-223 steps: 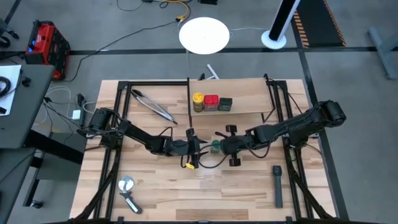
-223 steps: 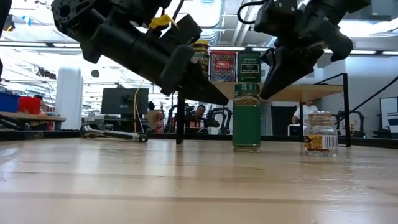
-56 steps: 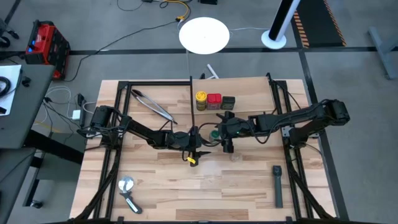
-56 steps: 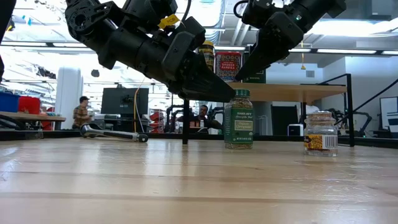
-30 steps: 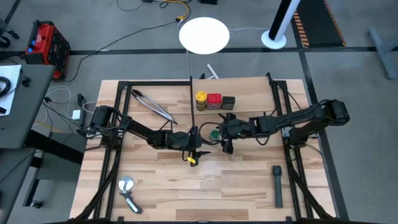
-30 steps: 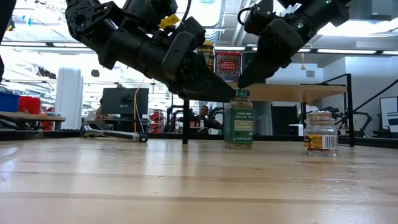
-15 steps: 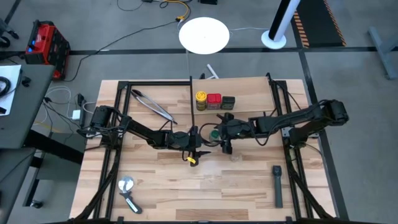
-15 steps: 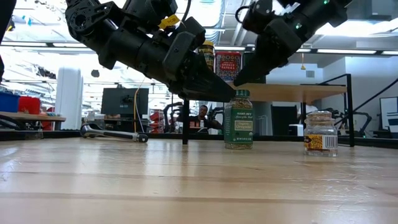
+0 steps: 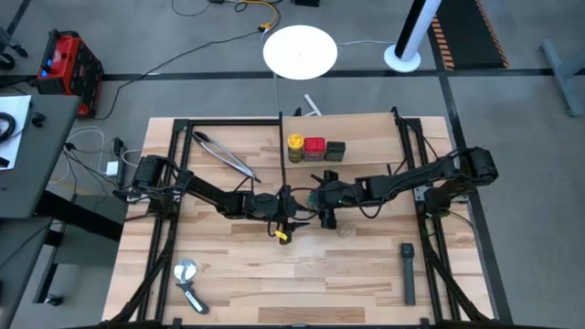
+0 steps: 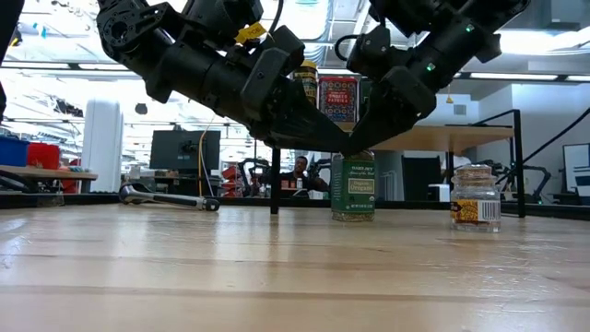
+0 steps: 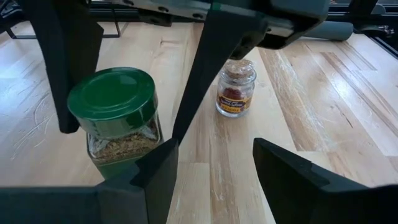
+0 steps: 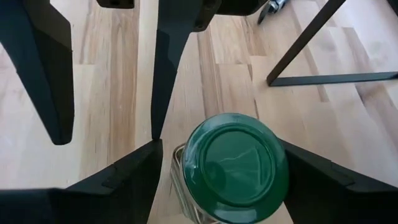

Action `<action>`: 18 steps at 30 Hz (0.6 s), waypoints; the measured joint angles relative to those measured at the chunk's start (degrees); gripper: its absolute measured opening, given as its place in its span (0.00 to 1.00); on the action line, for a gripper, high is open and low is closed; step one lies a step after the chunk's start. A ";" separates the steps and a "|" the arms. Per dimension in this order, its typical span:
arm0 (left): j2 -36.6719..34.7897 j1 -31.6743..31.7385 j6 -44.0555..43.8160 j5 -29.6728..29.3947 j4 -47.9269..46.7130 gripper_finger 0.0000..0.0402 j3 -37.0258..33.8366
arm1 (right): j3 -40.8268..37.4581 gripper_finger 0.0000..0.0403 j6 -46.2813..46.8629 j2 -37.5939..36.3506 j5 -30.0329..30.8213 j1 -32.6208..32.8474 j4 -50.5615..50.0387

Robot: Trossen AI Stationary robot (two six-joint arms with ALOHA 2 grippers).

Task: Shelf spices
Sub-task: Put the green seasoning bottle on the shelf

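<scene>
The green-lidded jar (image 12: 236,165) stands upright on the table (image 9: 366,283), in front of the shelf (image 9: 366,151). It looks rigid, light and smooth-sided, likely glass, so best gripped below the lid. The right gripper (image 12: 217,180) is lowered over it, fingers wide either side, not closed. The left gripper (image 11: 214,174) hovers just beside, open and empty.

The green-lidded jar (image 12: 233,163) has clear glass walls, seemingly, and a glossy plastic lid; beneath it, the tabletop (image 12: 118,74) is smooth pale wood.
</scene>
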 joint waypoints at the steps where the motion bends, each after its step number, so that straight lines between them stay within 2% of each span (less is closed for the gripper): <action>1: 0.00 0.00 0.00 0.00 0.00 0.50 0.00 | 0.00 0.72 0.02 -0.33 -0.02 0.00 -0.29; 10: 0.00 0.00 0.02 0.02 -0.12 0.50 0.00 | 0.00 0.69 3.53 -3.12 -0.02 -0.11 -1.57; 18: 0.00 0.00 0.02 0.04 -0.15 0.50 0.00 | 0.00 0.51 4.13 -3.07 -0.02 -0.15 -2.07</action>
